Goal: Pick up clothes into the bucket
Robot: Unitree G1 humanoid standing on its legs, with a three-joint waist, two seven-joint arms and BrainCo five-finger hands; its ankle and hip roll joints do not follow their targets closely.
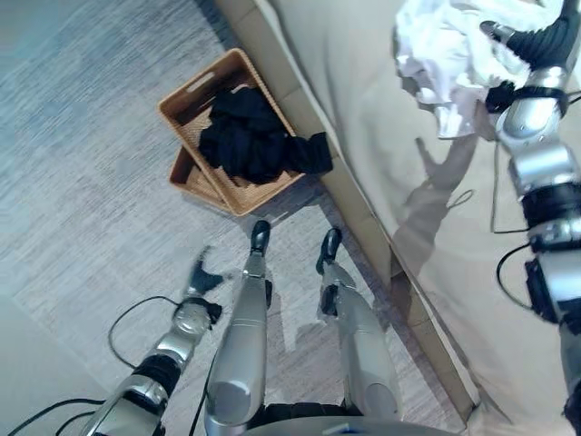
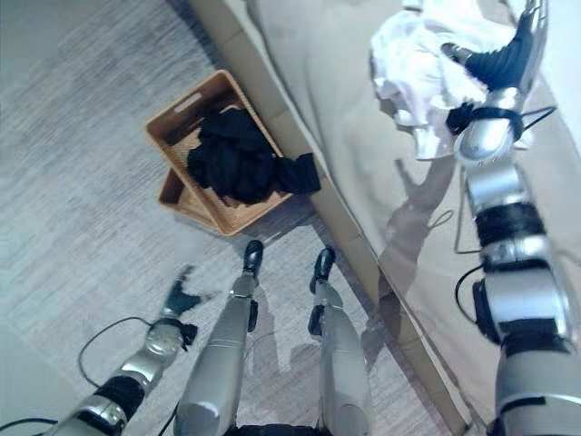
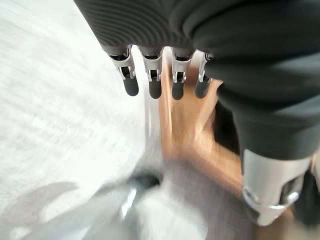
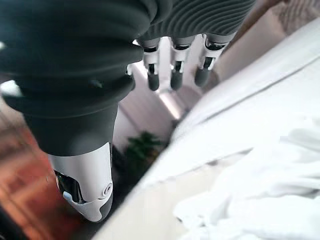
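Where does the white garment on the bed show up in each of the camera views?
Left eye view: white garment top right, beside the right hand.
Right eye view: top right, on the bed.
Left wrist view: I can't make it out.
Right wrist view: lower right.
Shared landmark: the bed.

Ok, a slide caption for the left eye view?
Right hand over white clothes on the bed; black clothes in the wicker basket.

Beige bed [image 1: 363, 100] with padded edge beside grey carpeted floor [image 1: 82, 163]; possibly a green plant [image 4: 142, 147] beyond.
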